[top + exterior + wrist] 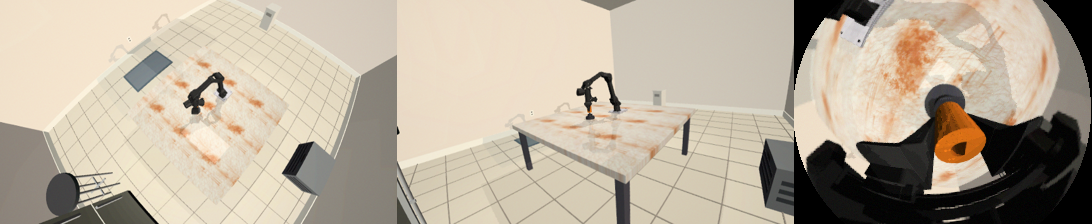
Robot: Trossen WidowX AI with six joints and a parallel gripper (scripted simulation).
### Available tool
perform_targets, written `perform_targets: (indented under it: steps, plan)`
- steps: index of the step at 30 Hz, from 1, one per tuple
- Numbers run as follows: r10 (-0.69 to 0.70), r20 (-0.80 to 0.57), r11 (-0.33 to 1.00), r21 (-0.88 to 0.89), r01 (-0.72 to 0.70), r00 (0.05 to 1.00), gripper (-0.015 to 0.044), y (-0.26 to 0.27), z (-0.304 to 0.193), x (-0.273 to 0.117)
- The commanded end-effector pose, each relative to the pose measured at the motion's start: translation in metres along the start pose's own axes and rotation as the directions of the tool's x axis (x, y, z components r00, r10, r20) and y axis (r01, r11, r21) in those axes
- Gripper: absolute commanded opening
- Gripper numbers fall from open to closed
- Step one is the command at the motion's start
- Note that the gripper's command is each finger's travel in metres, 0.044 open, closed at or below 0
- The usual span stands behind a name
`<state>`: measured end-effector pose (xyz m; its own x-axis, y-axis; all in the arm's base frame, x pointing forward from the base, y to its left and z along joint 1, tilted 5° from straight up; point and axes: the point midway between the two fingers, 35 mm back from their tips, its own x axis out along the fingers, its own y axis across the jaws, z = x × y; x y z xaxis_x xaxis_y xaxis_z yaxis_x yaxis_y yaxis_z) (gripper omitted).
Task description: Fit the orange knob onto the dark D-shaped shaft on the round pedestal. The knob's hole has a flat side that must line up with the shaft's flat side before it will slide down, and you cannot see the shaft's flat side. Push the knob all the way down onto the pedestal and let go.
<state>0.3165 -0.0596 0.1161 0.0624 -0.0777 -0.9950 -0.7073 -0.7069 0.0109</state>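
The orange knob point(590, 110) point(953, 119) is a long, tapering piece, upright between the fingers. Its wide end with a dark hole faces the wrist camera. My gripper point(589, 107) point(950, 117) is shut on the knob. The dark round pedestal point(590, 117) point(931, 99) stands on the table directly below the knob. In the exterior view a narrow dark part shows between the knob's lower end and the pedestal's wide base. The shaft's flat side is hidden, and I cannot tell whether the shaft is inside the knob. In the top view the arm hides the pedestal.
The arm's base plate point(226, 95) point(854, 33) is on the rust-stained table point(250, 139) point(574, 143), behind the pedestal in the exterior view. The arm arches between base and gripper. A stool point(62, 193), a grey cabinet point(316, 168) and a blue mat point(148, 71) are off the table.
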Motion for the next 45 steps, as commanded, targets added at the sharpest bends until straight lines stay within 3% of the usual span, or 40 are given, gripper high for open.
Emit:
perform_targets:
  steps: [1,29,36,45]
  plan:
    - [-0.001,0.0,0.999,-0.038,0.001,1.0,0.0,0.0,0.0007,0.0017]
    - [-0.002,0.0,0.999,-0.038,0.002,1.0,0.0,-0.0002,-0.0001,-0.0016]
    - [-0.002,0.0,0.972,-0.234,0.002,1.0,0.0,-0.0006,-0.0003,-0.0007]
    - [-0.001,0.001,0.97,-0.245,0.002,1.0,0.0,0.0004,0.0012,0.002]
